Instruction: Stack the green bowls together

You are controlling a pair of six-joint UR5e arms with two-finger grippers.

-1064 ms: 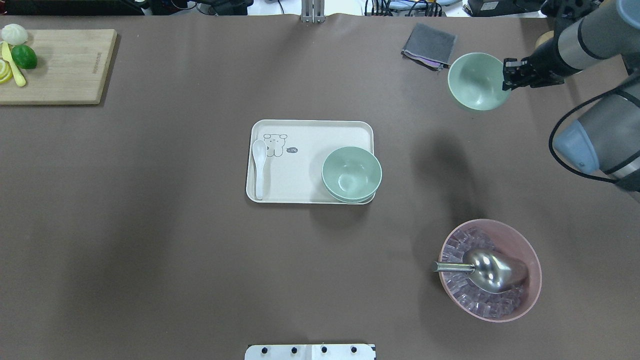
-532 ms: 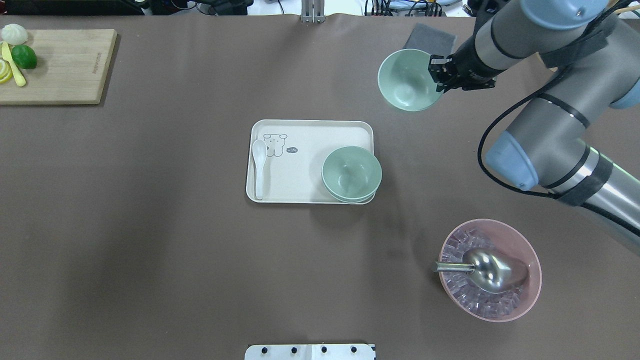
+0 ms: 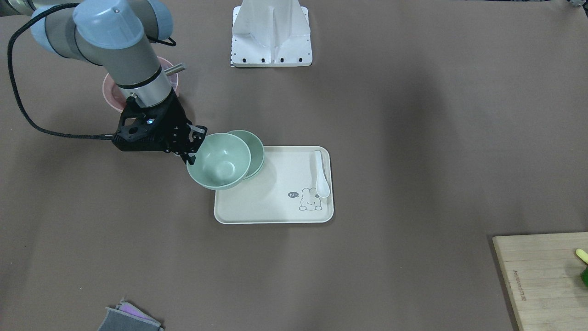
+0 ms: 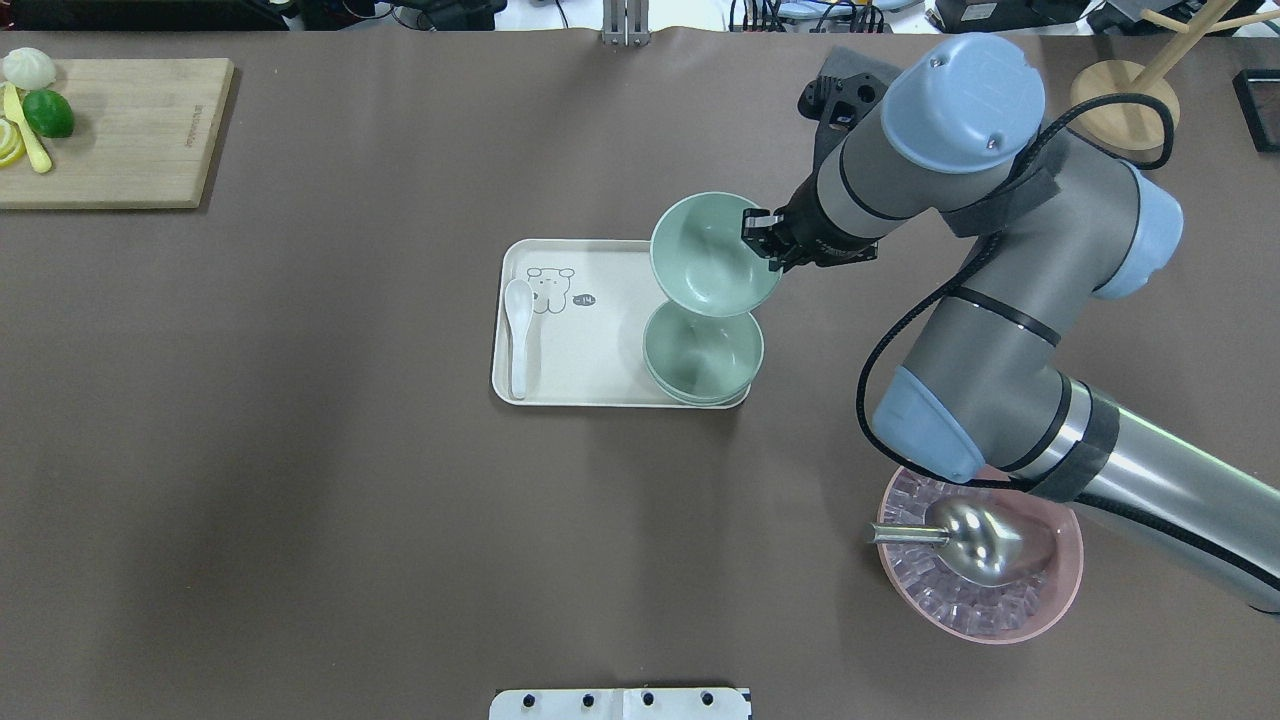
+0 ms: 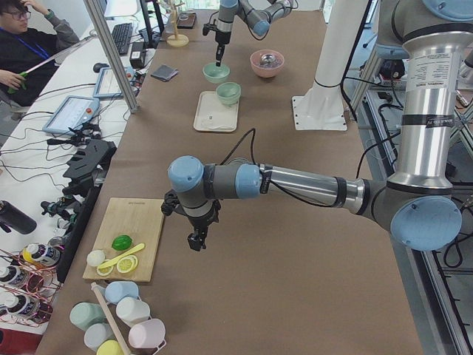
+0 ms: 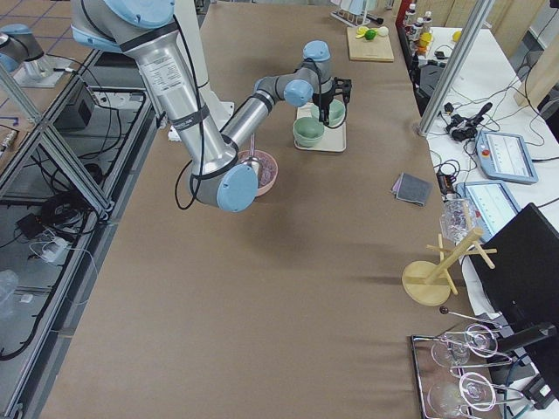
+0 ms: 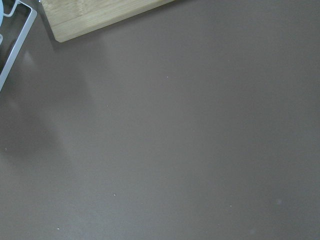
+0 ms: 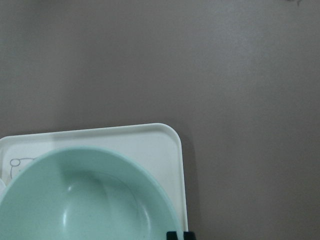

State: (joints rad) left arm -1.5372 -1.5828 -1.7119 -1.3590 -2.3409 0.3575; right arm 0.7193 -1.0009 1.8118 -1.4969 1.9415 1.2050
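- grip on the lifted green bowl (image 4: 712, 255): the right gripper (image 4: 757, 238) is clamped on its rim at the side towards the arm, fingers pinched over the wall.
- the bowl is upright, mouth up and with nothing in it, and hangs in the air over the far edge of the tray (image 4: 590, 300).
- in the overhead view its near rim overlaps the far rim of the nested green bowls (image 4: 703, 352). the left side view shows it higher than them and apart.
- the nested green bowls sit in the tray's right near corner, one inside the other, and a double rim shows along the near side.
- the right wrist camera looks down into the lifted green bowl (image 8: 85, 200), with a tray corner (image 8: 165, 150) showing beyond it.
- a white spoon (image 4: 518, 330) lies along the tray's left side, beside a small cartoon animal print.
- the left gripper (image 5: 196, 242) shows only in the left side view, pointing down over bare table just beside the cutting board (image 5: 131, 237). i cannot tell whether its claw is open or closed.
- the pink bowl (image 4: 1060, 600) stands on the table well apart from the tray, on the near right, with a metal scoop (image 4: 975, 540) resting in it on clear cubes.
- the cutting board holds a lime (image 4: 48, 113) and yellow slices at the far left corner.
- a grey cloth (image 3: 128, 319) lies on the table's far right.
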